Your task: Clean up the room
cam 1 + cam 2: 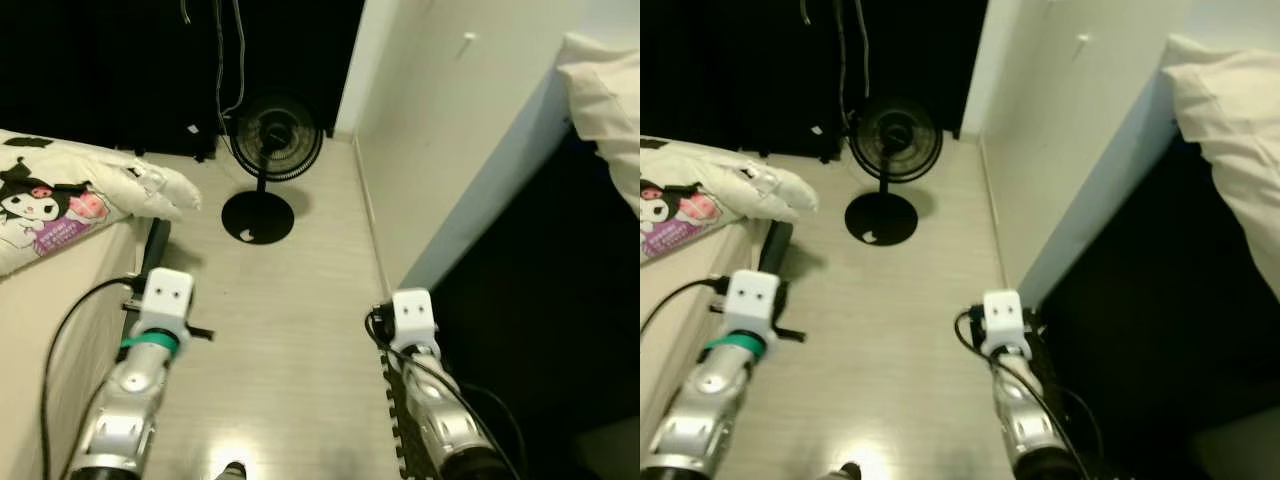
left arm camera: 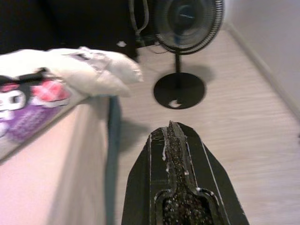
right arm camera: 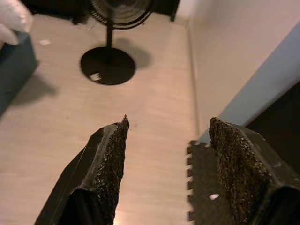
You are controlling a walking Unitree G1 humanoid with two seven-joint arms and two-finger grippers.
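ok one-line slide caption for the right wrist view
Open right gripper above pale wood floor, facing a black pedestal fan by the white wall.

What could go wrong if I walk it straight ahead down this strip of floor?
The fan stands in the path, and its wide base could catch a foot. Cords hang behind it and could snag an arm. The pillow overhangs the bed edge beside the left tool, so a swing could drag it off.
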